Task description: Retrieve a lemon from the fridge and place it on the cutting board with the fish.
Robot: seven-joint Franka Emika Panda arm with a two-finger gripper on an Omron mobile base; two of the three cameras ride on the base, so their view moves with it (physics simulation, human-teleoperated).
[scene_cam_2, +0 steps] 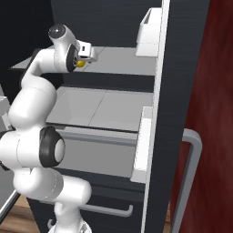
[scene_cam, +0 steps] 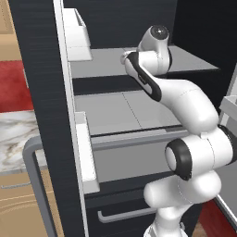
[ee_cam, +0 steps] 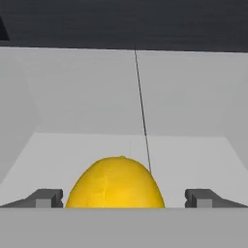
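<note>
Fridge (scene_cam: 41, 92) stood open, both doors swung out: dark door slab at left of the left base view, matching one at right of the right base view, each with white door bins (scene_cam_2: 142, 141) on the inner face.

Arm reached into the upper shelf (scene_cam: 106, 62). Tool (scene_cam_2: 86, 52) sat at upper left of the right base view, just over that grey shelf, with the lemon (scene_cam_2: 81, 63) as a small yellow spot right under and beside it.

Hand view: lemon (ee_cam: 115, 184) at bottom centre of frame, on the light grey shelf floor (ee_cam: 193, 160), sitting between the two dark fingertips (ee_cam: 46, 197). Tool was spread wide, a tip on each side of the fruit with a clear gap to the peel on both sides, no contact visible. Lemon not pinched.

Behind the lemon: pale shelf surface, a thin dark seam (ee_cam: 141, 97) running along it, dark band across the top of frame.

Lower shelf (scene_cam: 125, 111) in centre of the left base view, drawer with grey handle (scene_cam: 125, 214) at bottom. Marble worktop (scene_cam: 16, 139) at left edge, partly behind the door.
</note>
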